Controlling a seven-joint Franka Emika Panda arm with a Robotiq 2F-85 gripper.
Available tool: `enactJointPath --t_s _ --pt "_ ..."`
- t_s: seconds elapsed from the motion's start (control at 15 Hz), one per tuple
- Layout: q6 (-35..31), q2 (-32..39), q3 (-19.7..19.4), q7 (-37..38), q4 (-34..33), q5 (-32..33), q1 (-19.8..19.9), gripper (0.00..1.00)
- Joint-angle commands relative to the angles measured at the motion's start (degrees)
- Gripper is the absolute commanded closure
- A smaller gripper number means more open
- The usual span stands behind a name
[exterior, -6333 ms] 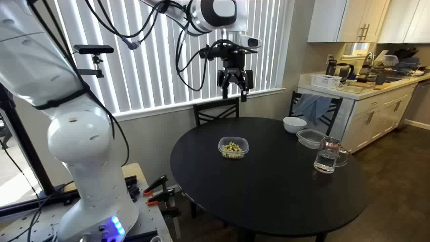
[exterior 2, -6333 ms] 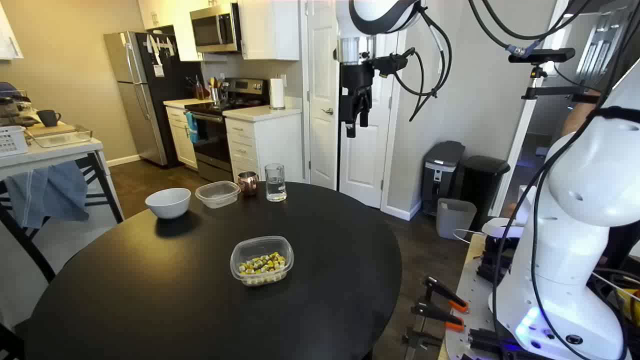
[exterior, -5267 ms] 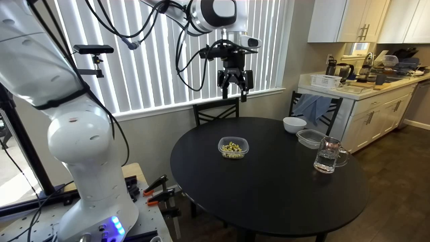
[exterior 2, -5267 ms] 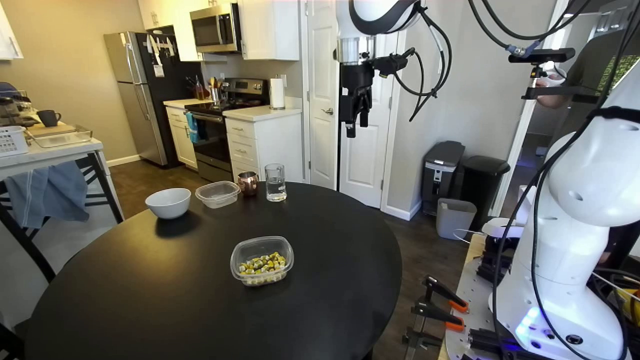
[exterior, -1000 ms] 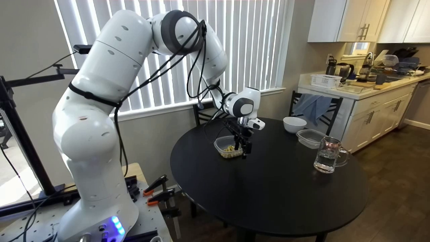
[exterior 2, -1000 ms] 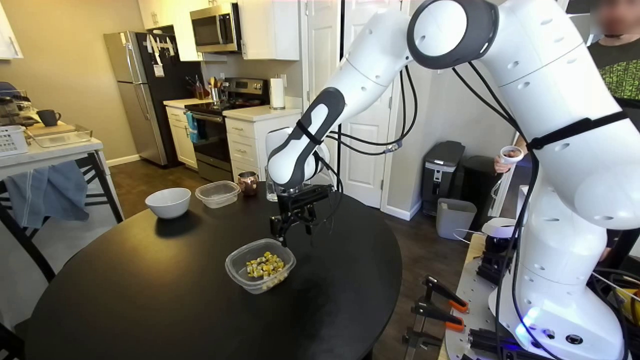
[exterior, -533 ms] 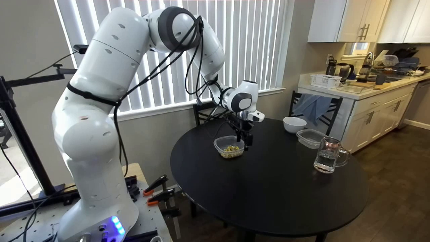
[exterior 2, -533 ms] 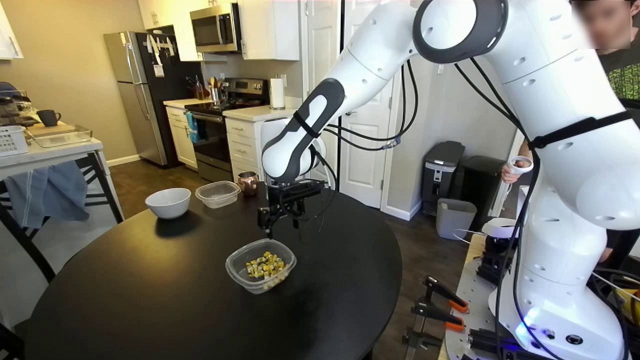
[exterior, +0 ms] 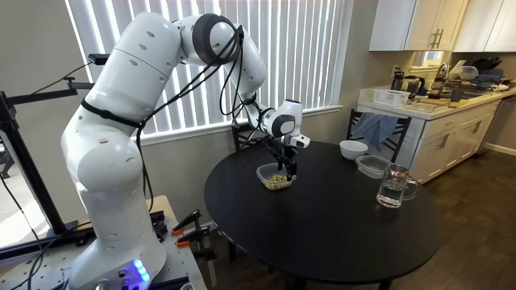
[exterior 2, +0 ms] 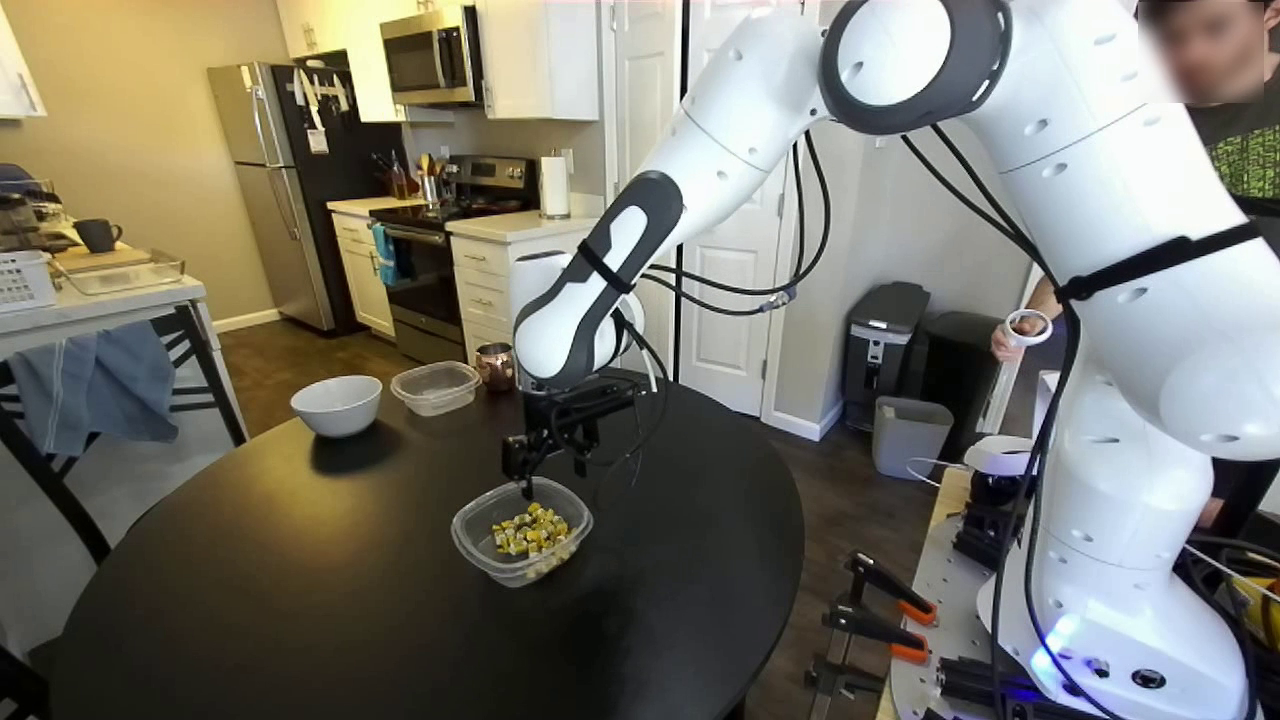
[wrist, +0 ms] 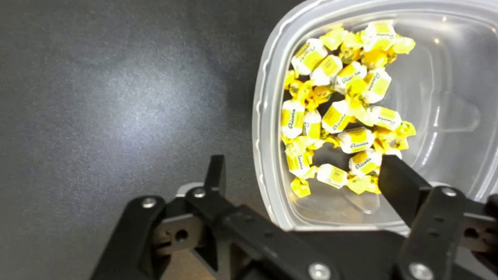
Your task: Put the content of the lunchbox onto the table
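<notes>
The lunchbox (exterior: 263, 174) is a shallow translucent container standing upright on the round black table (exterior: 342, 229); it also shows in an exterior view (exterior 2: 476, 528) and the wrist view (wrist: 267, 112). The content is several yellow-and-white wrapped candies (wrist: 356, 140), heaped inside it, seen also in both exterior views (exterior: 277, 179) (exterior 2: 533, 530). My gripper (wrist: 304, 157) is open and empty, pointing down at the box edge. In the wrist view one finger (wrist: 216, 173) is outside the rim, the other finger (wrist: 400, 186) over the inside. I cannot tell whether they touch the box.
A white bowl (exterior: 353, 150), another translucent container (exterior: 371, 165) and a glass mug with water (exterior: 393, 189) stand on the table. A copper mug (exterior 2: 495, 367) stands beside that container. Chairs (exterior: 242, 137) and the window blinds (exterior: 314, 60) are behind the arm.
The arm has come down from high above the table to the lunchbox, which has shifted and turned slightly. In the last half second the gripper lowered and moved toward the box.
</notes>
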State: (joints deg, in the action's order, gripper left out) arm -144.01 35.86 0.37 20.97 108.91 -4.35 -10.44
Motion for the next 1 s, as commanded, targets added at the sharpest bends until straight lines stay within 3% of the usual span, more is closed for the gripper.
enactJointPath --t_s 0.0,0.27,0.33,0.4,0.93 --pt "0.5 -0.8 -1.4 -0.2 1.6 1.1 0.0 0.0" --pt "-2.1 -1.4 -1.9 -0.3 3.2 0.7 0.3 0.0" --pt "-2.7 -1.1 -1.6 -0.3 3.4 0.3 0.3 0.06" --pt "-3.4 -0.8 -1.2 -0.5 3.7 0.0 0.3 0.26" --pt "-8.8 -0.8 0.4 -1.5 7.5 -0.4 0.4 0.78"
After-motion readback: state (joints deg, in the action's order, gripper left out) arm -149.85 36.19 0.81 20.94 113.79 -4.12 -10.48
